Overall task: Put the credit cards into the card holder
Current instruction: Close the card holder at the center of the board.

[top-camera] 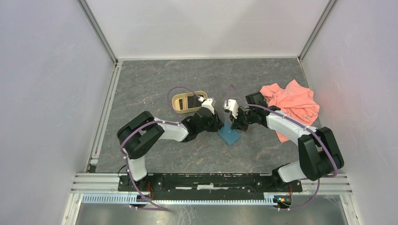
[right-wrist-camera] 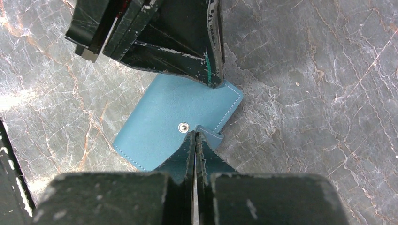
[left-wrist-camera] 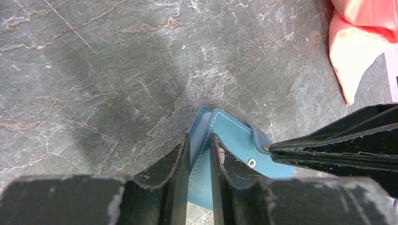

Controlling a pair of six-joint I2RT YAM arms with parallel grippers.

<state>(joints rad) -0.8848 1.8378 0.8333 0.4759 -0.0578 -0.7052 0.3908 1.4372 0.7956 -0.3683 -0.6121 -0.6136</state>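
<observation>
Left tool [left-wrist-camera: 199,143] astride card holder [right-wrist-camera: 155,122] edge, right tool [right-wrist-camera: 195,137] tight on its tab

Card holder [top-camera: 229,135] lies near the middle of the surface [top-camera: 155,84]. Tray [top-camera: 187,102] sits behind it, to the left. Cloth [top-camera: 293,105] is heaped by the right edge, well apart from the tray. Left gripper [left-wrist-camera: 199,140] straddles the card holder's left edge. Right gripper [right-wrist-camera: 195,135] pinches its tab [right-wrist-camera: 210,135] from the right.
</observation>
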